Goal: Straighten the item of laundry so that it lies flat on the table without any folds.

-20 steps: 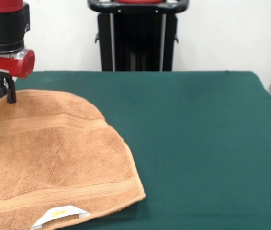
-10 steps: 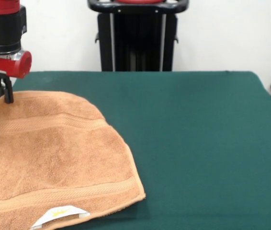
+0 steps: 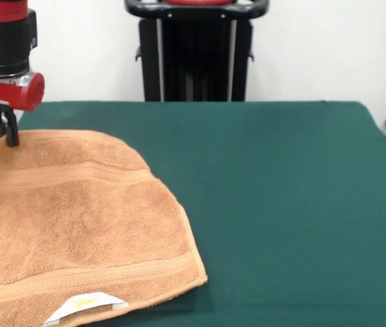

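Towel on table, far corner at end effector

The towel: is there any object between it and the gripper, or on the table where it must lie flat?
Nothing visible stands between them. The gripper already holds the far corner of the towel, at the picture's left. The bare part of the table beside the towel shows no other objects.

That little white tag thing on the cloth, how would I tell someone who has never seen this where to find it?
Start with the big dark green table. On its left side lies an orange-tan towel. At the towel's near edge, at the picture's bottom, sits a small white label with a gold mark, the only white patch on the cloth.
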Tool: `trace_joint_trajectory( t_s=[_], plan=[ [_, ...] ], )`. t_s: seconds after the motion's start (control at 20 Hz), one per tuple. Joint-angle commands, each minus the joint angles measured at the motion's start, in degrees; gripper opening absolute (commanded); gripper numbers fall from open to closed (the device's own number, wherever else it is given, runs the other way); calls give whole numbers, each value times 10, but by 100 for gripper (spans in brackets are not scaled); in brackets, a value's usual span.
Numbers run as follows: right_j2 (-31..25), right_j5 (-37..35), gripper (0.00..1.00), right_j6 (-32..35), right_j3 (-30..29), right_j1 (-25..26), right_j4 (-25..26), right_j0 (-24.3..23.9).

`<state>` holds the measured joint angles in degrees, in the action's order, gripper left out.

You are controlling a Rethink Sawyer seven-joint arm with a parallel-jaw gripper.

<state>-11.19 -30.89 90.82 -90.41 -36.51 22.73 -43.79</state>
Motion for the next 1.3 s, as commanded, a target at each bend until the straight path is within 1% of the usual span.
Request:
trace_joint_trajectory(
  t_s=[0.05,0.35,1.3],
  plan=[
    [-85,-4,0,-93,-33,14,38,-4],
    [-92,-16,0,-101,-25,17,43,-11],
    [-107,-21,0,-89,-35,12,62,-24]
  ],
)
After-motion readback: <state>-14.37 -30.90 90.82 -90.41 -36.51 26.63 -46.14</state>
